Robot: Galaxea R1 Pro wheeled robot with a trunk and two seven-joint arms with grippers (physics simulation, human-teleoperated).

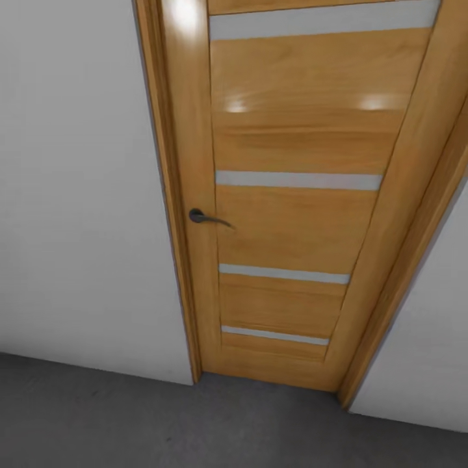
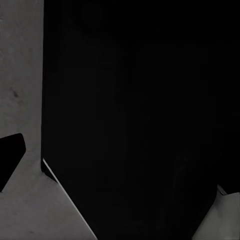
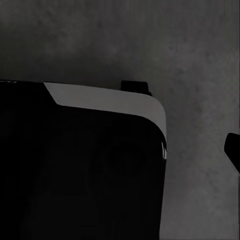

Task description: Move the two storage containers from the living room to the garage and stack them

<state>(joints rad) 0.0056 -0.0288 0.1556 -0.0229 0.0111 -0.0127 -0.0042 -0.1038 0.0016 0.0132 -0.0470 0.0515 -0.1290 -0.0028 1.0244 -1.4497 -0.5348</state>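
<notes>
The two storage containers are out of view. I face a closed wooden door (image 1: 292,214) with grey horizontal strips and a dark lever handle (image 1: 207,218), set in a white wall (image 1: 78,195) of the garage. The floor (image 1: 130,422) under it is rough dark-grey concrete. In the left wrist view a black part of the robot's body (image 2: 140,115) hangs over that floor (image 2: 20,75), and a dark tip (image 2: 10,160) sticks in from the edge. The right wrist view has a black, white-edged body panel (image 3: 80,170) above the floor (image 3: 200,60).
The door frame (image 1: 172,195) runs down to the floor at the left of the door. A second white wall section (image 1: 429,338) stands right of the door. Concrete floor stretches along the foot of the wall.
</notes>
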